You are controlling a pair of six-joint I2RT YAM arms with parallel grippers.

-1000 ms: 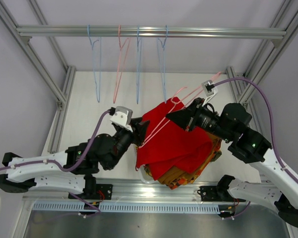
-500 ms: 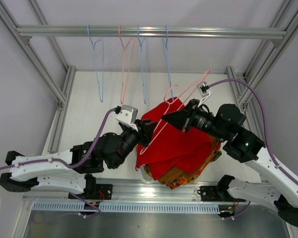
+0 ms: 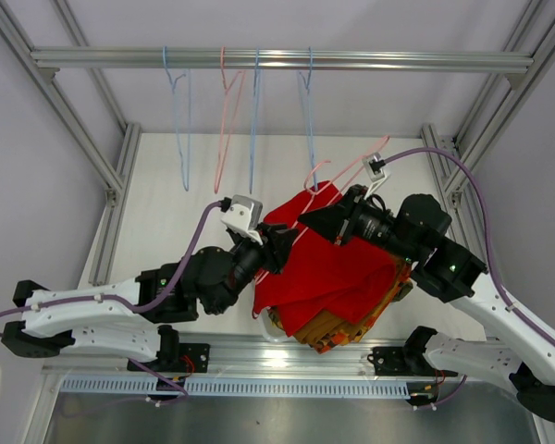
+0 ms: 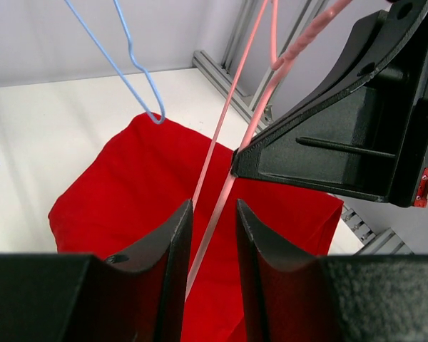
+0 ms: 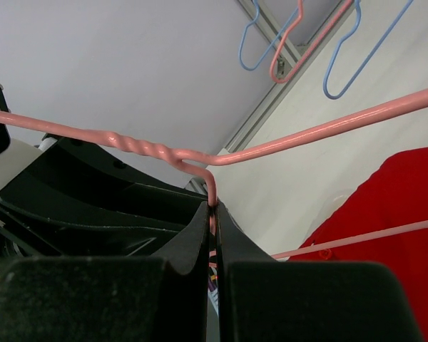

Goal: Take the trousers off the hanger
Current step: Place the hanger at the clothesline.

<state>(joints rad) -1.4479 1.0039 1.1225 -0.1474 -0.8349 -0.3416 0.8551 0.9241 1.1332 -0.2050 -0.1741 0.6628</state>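
**While the last hanger is being worked loose, most of the job is looking finished**

As the view is running from nine o'clock to three, the left gripper (image 3: 276, 248) is reaching in with its jaws narrowly parted. The thin lower wire of the pink hanger (image 5: 328, 121) is passing through the gap, and nothing shows it being pinched. Just past it, the red trousers (image 3: 328, 273) are lying spread on top of a pile (image 3: 347, 326) of other folded pairs at about five o'clock from the table's middle. The right gripper (image 3: 307, 220) is hovering over their twelve o'clock edge, jaws clamping the hanger's neck just below its twisted stem.

Judging by this, the red pair is looking free or nearly so. Whether the bar is catching a fold cannot be told. What is remaining is lifting that hanger clear.

Four bare hangers (image 3: 255, 120) are dangling from the rail (image 3: 351, 62) at twelve o'clock. A white table (image 3: 166, 213) is carrying everything, with an aluminium frame (image 3: 74, 111) and pale grey walls enclosing it.
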